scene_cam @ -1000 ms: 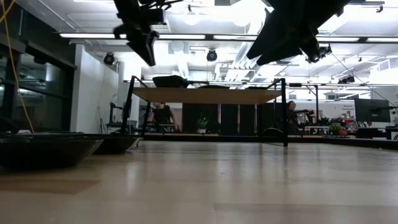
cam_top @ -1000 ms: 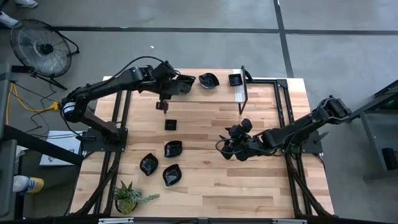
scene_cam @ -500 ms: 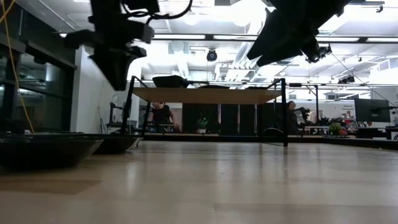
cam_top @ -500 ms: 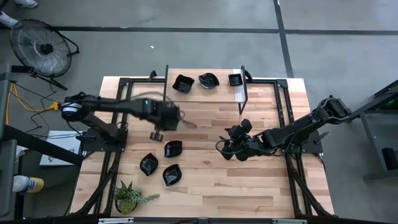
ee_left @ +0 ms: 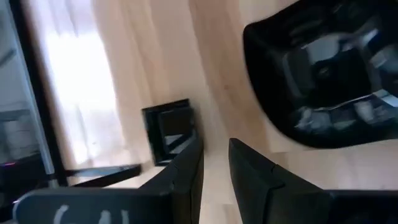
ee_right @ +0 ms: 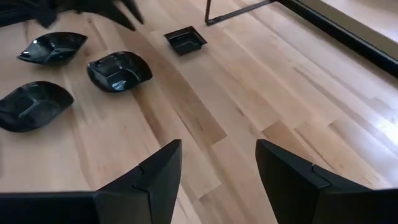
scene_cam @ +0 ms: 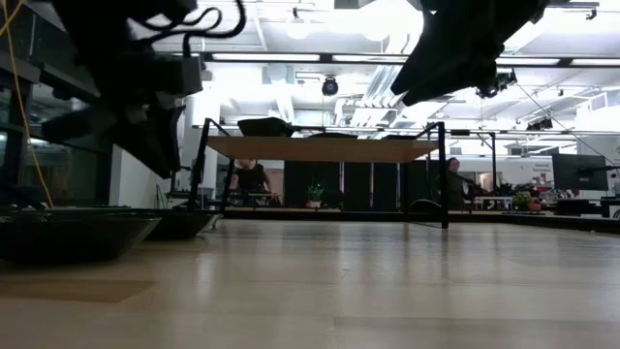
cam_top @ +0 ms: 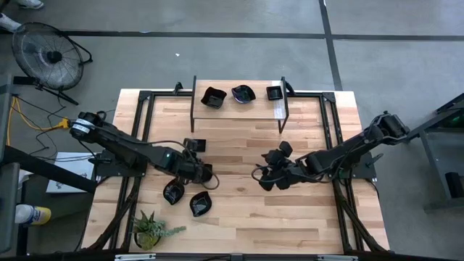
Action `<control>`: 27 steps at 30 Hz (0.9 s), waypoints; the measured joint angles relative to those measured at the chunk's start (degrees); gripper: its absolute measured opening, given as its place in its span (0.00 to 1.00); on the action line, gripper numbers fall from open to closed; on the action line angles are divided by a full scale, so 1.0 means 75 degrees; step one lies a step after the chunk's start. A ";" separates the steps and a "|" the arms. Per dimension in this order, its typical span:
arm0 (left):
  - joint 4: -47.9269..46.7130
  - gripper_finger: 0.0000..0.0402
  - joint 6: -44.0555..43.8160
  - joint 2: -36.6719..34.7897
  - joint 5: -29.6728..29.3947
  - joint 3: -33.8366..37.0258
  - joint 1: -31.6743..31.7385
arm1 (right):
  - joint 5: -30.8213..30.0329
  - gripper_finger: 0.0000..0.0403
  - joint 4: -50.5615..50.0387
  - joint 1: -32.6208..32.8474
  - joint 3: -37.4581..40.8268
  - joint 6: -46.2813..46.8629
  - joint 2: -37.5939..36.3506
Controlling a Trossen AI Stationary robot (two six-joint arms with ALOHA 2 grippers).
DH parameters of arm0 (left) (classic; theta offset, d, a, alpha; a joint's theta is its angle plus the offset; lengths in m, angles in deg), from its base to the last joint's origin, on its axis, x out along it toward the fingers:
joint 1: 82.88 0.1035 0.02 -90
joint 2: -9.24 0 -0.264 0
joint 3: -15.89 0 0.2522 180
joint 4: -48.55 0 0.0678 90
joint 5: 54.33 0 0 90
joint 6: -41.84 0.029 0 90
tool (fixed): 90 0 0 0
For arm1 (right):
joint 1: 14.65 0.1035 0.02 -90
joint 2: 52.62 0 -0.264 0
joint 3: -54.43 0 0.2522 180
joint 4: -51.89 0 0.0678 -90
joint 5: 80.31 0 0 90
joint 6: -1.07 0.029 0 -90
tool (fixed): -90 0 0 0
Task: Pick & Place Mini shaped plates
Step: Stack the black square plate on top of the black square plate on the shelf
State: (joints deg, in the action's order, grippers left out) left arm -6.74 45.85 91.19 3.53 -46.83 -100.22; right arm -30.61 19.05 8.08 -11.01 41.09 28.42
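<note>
Three mini shaped plates (cam_top: 243, 93) rest on the raised shelf (cam_top: 239, 109) at the table's far side. A small square plate (cam_top: 195, 145) and two leaf-like ones (cam_top: 173, 192) (cam_top: 201, 204) lie flat on the wood. My left gripper (cam_top: 205, 174) hovers just over a rounded plate (ee_left: 323, 81) that also lies flat. Its fingers (ee_left: 214, 168) stand a narrow gap apart, with bare wood between them. My right gripper (cam_top: 264, 177) waits right of centre, half open (ee_right: 217, 168) and holding nothing.
The shelf's black posts (cam_top: 283, 109) stand on the far half of the table. A potted plant (cam_top: 151, 230) sits at the near left corner. Bare wood (cam_top: 239, 152) lies between the two grippers. A floor fan (cam_top: 47, 54) stands off the table.
My left gripper has swung from the shelf's left end toward the table's near edge and come down, rolling as it went. It now hangs low over the group of plates. Its finger gap looks the same. The plates have not moved.
</note>
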 joint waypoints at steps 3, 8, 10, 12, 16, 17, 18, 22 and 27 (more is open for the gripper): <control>0.0136 0.18 0.0024 0.0000 -0.0356 0.0345 0.0009 | 0.0009 0.50 0.0013 0.0088 0.0000 0.0017 0.0001; 0.0540 0.18 0.0023 0.0003 -0.0434 0.0926 0.0213 | -0.0014 0.50 0.0065 0.0192 0.0000 0.0126 0.0000; 0.0762 0.18 0.0026 0.0003 -0.0420 0.1082 0.0329 | -0.0088 0.50 0.0067 0.0223 0.0000 0.0132 0.0000; 0.0882 0.18 0.0025 0.0003 -0.0432 0.1217 0.0431 | -0.0208 0.50 0.0067 0.0228 0.0000 0.0141 0.0000; 0.1309 0.18 0.0050 0.0003 -0.0322 0.1384 0.0684 | -0.0233 0.50 0.0067 0.0226 0.0000 0.0141 0.0000; 0.1416 0.18 0.0143 0.0003 -0.0239 0.1424 0.0736 | -0.0239 0.50 0.0067 0.0223 0.0000 0.0141 0.0000; 0.1524 0.18 0.0262 0.0003 -0.0152 0.1456 0.0783 | -0.0253 0.50 0.0067 0.0223 0.0000 0.0138 0.0000; 0.2096 0.18 0.0646 0.0003 0.0019 0.1567 0.0971 | -0.0368 0.50 0.0067 0.0223 0.0000 0.0125 0.0000; 0.2167 0.18 0.0822 0.0003 0.0200 0.1645 0.1167 | -0.0375 0.50 0.0067 0.0223 0.0000 0.0068 0.0000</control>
State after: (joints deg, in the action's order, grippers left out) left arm 9.51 52.02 91.21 5.03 -34.49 -91.47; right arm -33.42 19.56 9.75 -11.01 41.60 28.41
